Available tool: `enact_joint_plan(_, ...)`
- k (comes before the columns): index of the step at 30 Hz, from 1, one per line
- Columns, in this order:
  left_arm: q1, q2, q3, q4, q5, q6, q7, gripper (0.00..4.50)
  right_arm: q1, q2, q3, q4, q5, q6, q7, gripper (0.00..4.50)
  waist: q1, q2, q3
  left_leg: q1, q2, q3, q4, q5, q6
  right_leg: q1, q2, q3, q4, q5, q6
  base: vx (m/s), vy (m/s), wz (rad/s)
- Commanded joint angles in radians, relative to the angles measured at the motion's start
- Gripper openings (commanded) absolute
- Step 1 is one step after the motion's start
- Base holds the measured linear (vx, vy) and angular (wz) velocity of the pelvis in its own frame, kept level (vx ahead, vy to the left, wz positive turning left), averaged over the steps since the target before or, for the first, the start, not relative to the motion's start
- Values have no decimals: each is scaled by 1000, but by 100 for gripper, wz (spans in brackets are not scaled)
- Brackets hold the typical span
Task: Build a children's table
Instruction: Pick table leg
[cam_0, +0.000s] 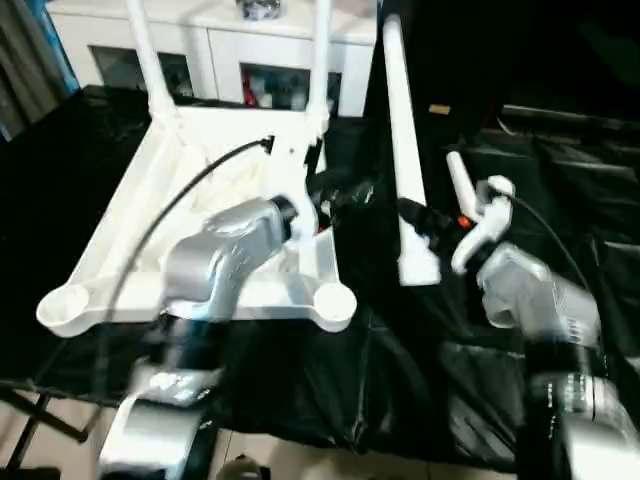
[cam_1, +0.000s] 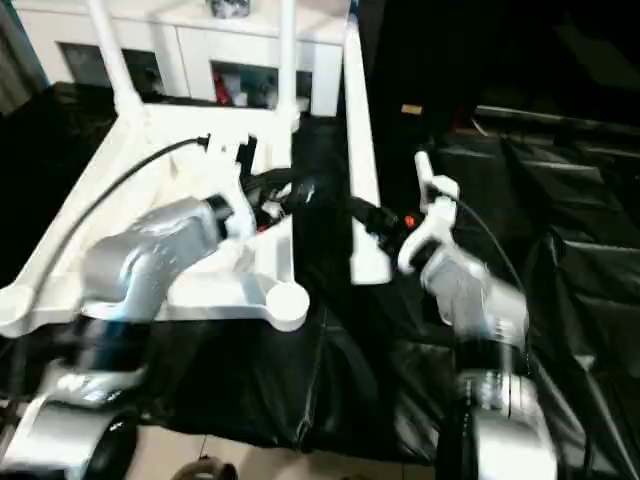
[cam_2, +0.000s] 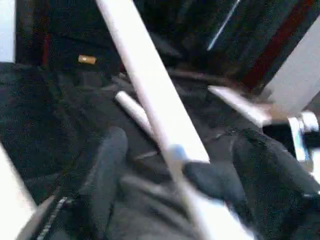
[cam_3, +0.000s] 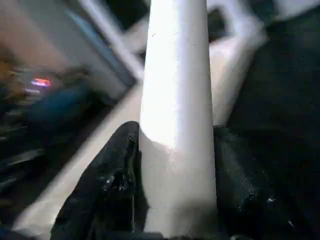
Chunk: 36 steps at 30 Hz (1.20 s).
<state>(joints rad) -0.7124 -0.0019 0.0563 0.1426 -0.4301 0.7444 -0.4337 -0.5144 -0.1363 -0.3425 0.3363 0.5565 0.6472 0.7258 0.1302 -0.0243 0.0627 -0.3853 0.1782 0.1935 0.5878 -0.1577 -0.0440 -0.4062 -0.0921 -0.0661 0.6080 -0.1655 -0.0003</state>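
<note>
Right gripper (cam_3: 175, 200): black jaws clamp smooth white tubular leg (cam_3: 177, 100) | left gripper (cam_2: 175, 170): jaws apart

Both forearms are silver-grey metallic shells, rounded and glossy, with darker black joint sections nearer the body. Left forearm (cam_0: 225, 255): a black cable (cam_0: 180, 205) arcs over it toward the wrist. Right forearm (cam_0: 535, 295): a thin black cable (cam_0: 545, 235) loops above it; a white bracket (cam_0: 480, 220) sits at the wrist, with a small orange-red spot (cam_0: 462, 222) beside it. Gripper fingers (cam_3: 107, 185) are black, glossy and rounded.
</note>
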Motion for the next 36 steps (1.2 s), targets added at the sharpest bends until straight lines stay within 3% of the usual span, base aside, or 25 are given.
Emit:
enact_joint_plan(1, -19, -26, 20, 5, -39, 27, 8, 404, 7, -5, 8, -91, 59, 28, 38, 184, 8, 0, -80, 21, 46, -24, -65, -227, 21, 52, -59, 35, -73, -216, -206, 0, 0, 0)
enact_joint_plan(5, -25, -66, 28, 11, -45, 54, 23, 435, 70, 11, 58, -221, 121, 67, 83, 184, 16, 0, -74, 23, 47, -25, -70, -269, 6, 46, -60, 36, -89, -321, -157, 0, 0, 0)
enact_joint_plan(6, -26, -70, 30, 13, -55, 57, 26, 435, 77, 12, 69, -235, 122, 71, 87, 184, 17, 12, -73, 22, 48, -28, -74, -285, -6, 45, -59, 36, -92, -333, -147, 0, 0, 0)
enact_joint_plan(12, -37, -92, 53, 2, -108, 72, 38, 450, 97, 14, 110, -267, 99, 67, 89, 183, 17, 7, -71, 22, 46, -33, -78, -318, -29, 42, -62, 35, -98, -390, -122, 0, 0, 0)
enact_joint_plan(13, -37, -94, 56, -5, -118, 76, 37, 450, 98, 16, 118, -273, 89, 61, 83, 183, 17, 8, -71, 22, 46, -33, -78, -319, -30, 42, -62, 35, -98, -392, -115, 0, 0, 0)
enact_joint_plan(14, -37, -97, 60, -9, -116, 77, 46, 433, 99, 15, 129, -281, 78, 53, 69, 183, 16, 1, -70, 21, 46, -32, -78, -317, -29, 42, -61, 35, -99, -392, -112, 0, 0, 0)
enact_joint_plan(19, -42, -102, 69, -7, -72, 86, 114, 408, 98, 15, 188, -318, 16, 9, 8, 183, 15, 5, -72, 19, 47, -33, -79, -290, -36, 42, -60, 37, -94, -359, -99, 0, 0, 0)
enact_joint_plan(22, -47, -116, 89, 28, -32, 47, 213, 377, 83, 26, 244, -329, -76, -50, -62, 183, 13, 2, -72, 17, 46, -32, -78, -276, -37, 42, -60, 38, -94, -341, -92, 0, 0, 0)
enact_joint_plan(25, -51, -128, 107, 48, -25, 11, 256, 350, 71, 39, 277, -331, -122, -71, -108, 183, 13, 4, -73, 16, 46, -33, -79, -273, -35, 43, -59, 38, -92, -325, -96, 0, 0, 0)
enact_joint_plan(27, -51, -132, 115, 55, -22, -4, 278, 332, 61, 51, 304, -333, -160, -87, -140, 183, 12, 9, -77, 18, 48, -34, -79, -252, -34, 44, -57, 37, -85, -261, -112, 0, 0, 0)
enact_joint_plan(36, -51, -161, 143, 53, -11, -34, 355, 271, 47, 100, 373, -351, -231, -141, -229, 183, 13, 9, -79, 17, 47, -29, -75, -195, -12, 50, -56, 38, -72, -124, -156, 0, 0, 0)
